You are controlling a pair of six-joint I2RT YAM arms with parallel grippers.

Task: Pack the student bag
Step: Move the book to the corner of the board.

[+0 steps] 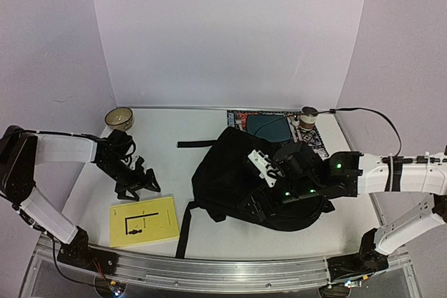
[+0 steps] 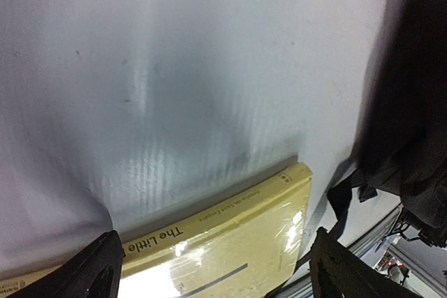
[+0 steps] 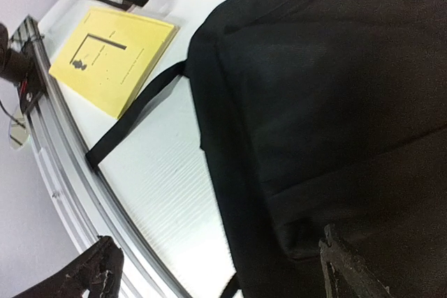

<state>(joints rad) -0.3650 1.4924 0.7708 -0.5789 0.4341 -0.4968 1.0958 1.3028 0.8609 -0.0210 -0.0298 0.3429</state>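
Observation:
The student bag (image 1: 227, 165), a large black fabric backpack, lies flat mid-table with a strap (image 1: 183, 228) trailing toward the front edge. It fills the right wrist view (image 3: 328, 88) and shows at the right of the left wrist view (image 2: 412, 102). A yellow paperback book (image 1: 143, 220) lies flat left of the bag; it also shows in the left wrist view (image 2: 230, 242) and the right wrist view (image 3: 112, 57). My left gripper (image 1: 138, 190) (image 2: 220, 277) is open and empty just above the book's far edge. My right gripper (image 1: 255, 207) (image 3: 223, 273) is open and empty over the bag.
A small bowl (image 1: 119, 118) stands at the back left. A patterned mat (image 1: 241, 118) with a dark blue pouch (image 1: 269, 127) and a cup lies behind the bag. A cable (image 1: 370, 113) runs at the back right. A metal rail (image 1: 209, 270) edges the front.

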